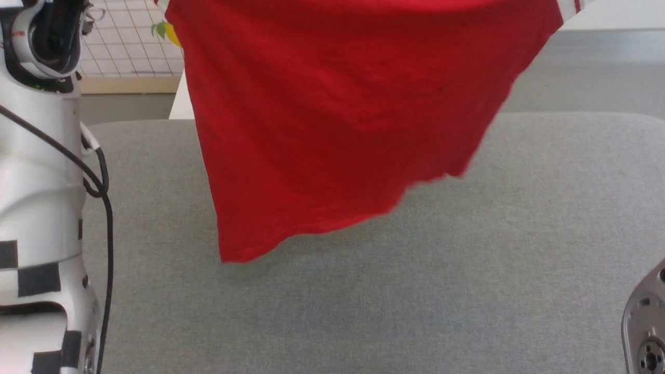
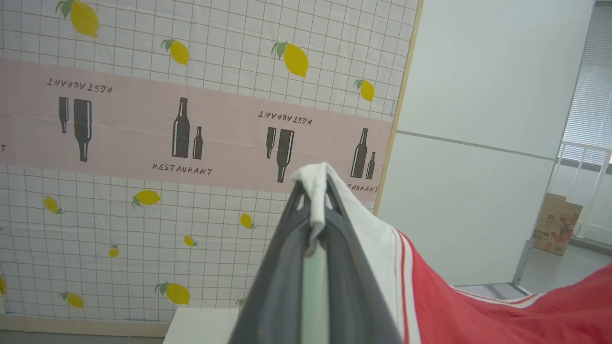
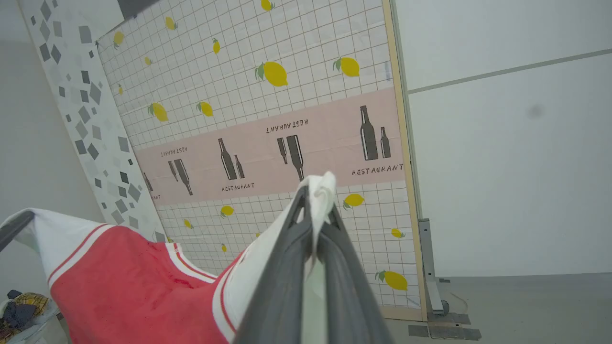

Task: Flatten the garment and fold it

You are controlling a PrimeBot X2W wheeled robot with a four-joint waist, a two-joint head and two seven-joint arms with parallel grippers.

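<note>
The garment point(image 1: 343, 119), a red jersey T-shirt, hangs in the air above the grey table point(image 1: 467, 291); its lower hem dangles just over the surface, lower on the left. My left gripper point(image 2: 315, 191) is shut on a white sleeve edge, and the red body with red-white trim point(image 2: 478, 306) runs off to the right of it. My right gripper point(image 3: 316, 193) is shut on the other white sleeve, with the red cloth point(image 3: 119, 286) stretching away to the left toward the other dark fingers point(image 3: 14, 227). No lettering faces the head camera.
My white left arm with a black cable point(image 1: 47, 197) stands at the table's left edge. A lemon-and-bottle patterned screen point(image 2: 167, 143) and a white wall point(image 2: 478, 119) lie behind. A cardboard box point(image 2: 557, 224) sits on the floor far right.
</note>
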